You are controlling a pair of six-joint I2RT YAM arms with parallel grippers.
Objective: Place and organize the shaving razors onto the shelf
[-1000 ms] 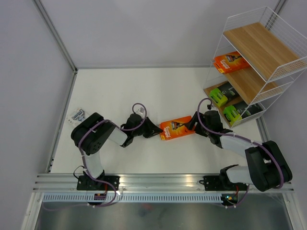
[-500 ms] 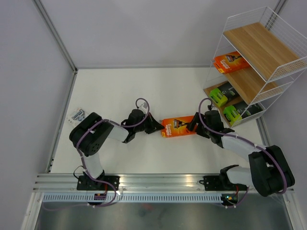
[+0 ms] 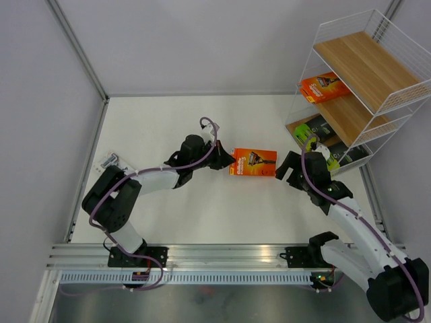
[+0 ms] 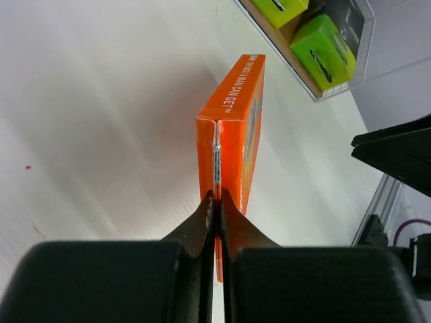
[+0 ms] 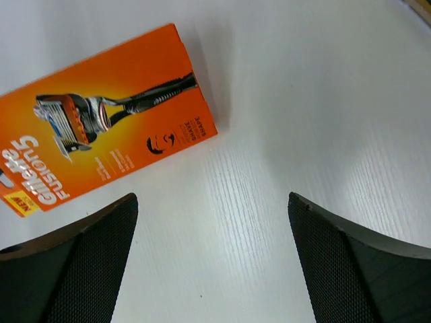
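My left gripper (image 3: pixel 227 161) is shut on the left end flap of an orange razor pack (image 3: pixel 254 162), face up at mid table. In the left wrist view the pack (image 4: pixel 232 128) is edge-on between my closed fingertips (image 4: pixel 217 198). My right gripper (image 3: pixel 285 171) is open and empty, just right of the pack and apart from it; its wrist view shows the pack (image 5: pixel 108 151) beyond the spread gripper (image 5: pixel 212 202). The shelf (image 3: pixel 367 67) stands at the far right, with an orange pack (image 3: pixel 323 86) on its middle tier and two black-and-lime packs (image 3: pixel 306 134) (image 3: pixel 330 159) on the bottom tier.
A white-and-blue blister pack (image 3: pixel 111 161) lies at the table's left edge, by the metal rail. The shelf's top board is bare. The lime pack ends (image 4: pixel 328 50) show past the held pack in the left wrist view.
My right gripper has opened wider beside the orange pack's right end and drawn back to the right. My left gripper has carried the pack farther and to the right, turning it level.
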